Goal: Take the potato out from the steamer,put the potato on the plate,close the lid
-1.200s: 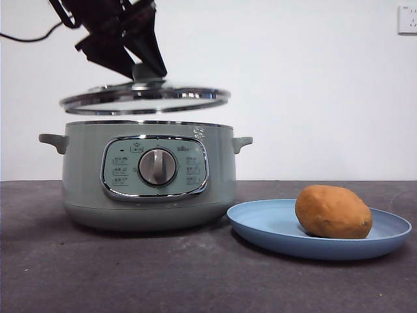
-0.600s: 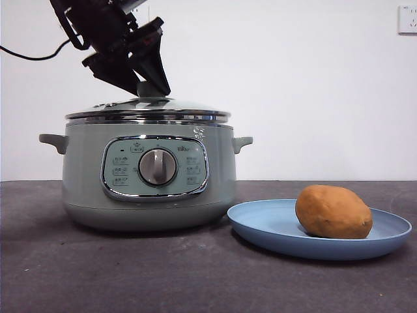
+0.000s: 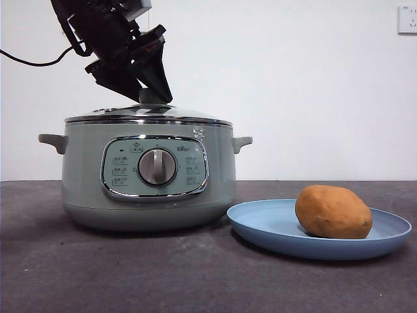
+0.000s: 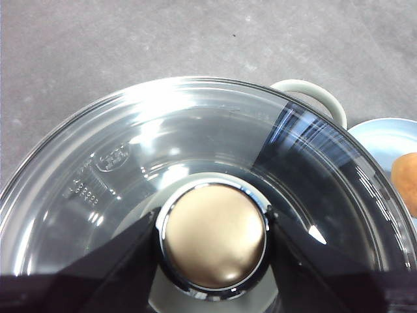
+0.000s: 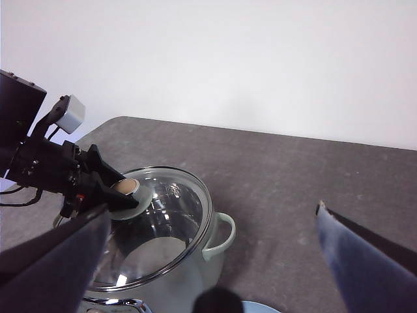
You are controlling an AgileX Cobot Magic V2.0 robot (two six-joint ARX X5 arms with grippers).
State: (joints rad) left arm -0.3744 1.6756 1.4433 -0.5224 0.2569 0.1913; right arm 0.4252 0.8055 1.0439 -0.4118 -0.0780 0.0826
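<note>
The glass lid [image 3: 189, 117] lies flat on the sage-green steamer [image 3: 85, 182], its chrome rim on the pot's rim. My left gripper [image 3: 151, 96] reaches down from the upper left and is shut on the lid's knob [image 4: 214, 242], with one jaw on each side of it. It also shows in the right wrist view [image 5: 124, 192]. The orange-brown potato [image 3: 333, 211] lies on the light-blue plate [image 3: 267, 228] to the right of the steamer. My right gripper [image 5: 214, 210] is open and empty, held high above the table and away from the pot.
The dark grey table [image 3: 195, 280] runs in front of the pot and plate. A black cable [image 3: 32, 62] hangs from the left arm. A wall socket [image 3: 407, 19] sits at the top right of the white wall.
The left gripper has lowered the lid from just above the steamer down onto its rim. Potato and plate have not moved.
</note>
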